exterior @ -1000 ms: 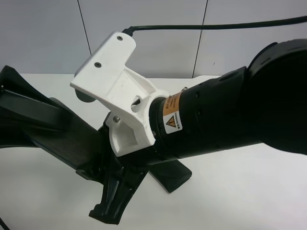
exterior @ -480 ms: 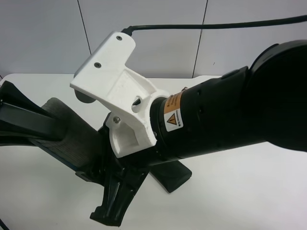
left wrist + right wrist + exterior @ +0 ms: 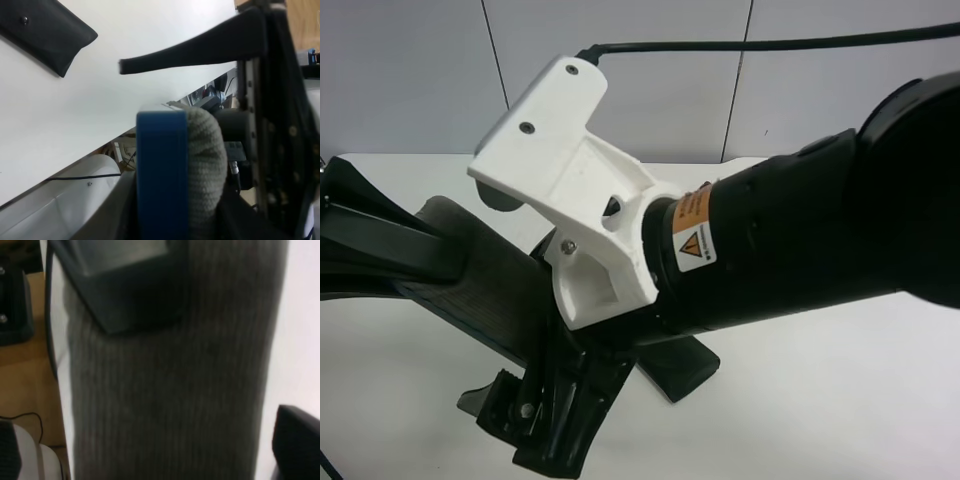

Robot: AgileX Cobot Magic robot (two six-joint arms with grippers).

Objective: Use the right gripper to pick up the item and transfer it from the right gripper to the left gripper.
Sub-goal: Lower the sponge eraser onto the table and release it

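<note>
The eraser [image 3: 485, 290], grey felt on a thin blue base, hangs above the white table. The right gripper [image 3: 535, 430], on the thick black arm with the white bracket, is open at its lower end. The felt [image 3: 170, 390] fills the right wrist view, with one of my fingers [image 3: 297, 440] at its edge. The left gripper [image 3: 380, 250] stands at the eraser's upper end. In the left wrist view the eraser [image 3: 162, 175] sits end-on between the jaws. The upper finger [image 3: 190, 47] is well clear of it.
The long dark-green pouch [image 3: 680, 370] lies on the white table [image 3: 820, 400] under the right arm and also shows in the left wrist view [image 3: 45, 30]. A grey panelled wall stands behind. The table edge and floor clutter show past the eraser.
The right gripper has opened, uncovering more grey felt. The right wrist has tilted: its bracket sits higher and its claw lower.
</note>
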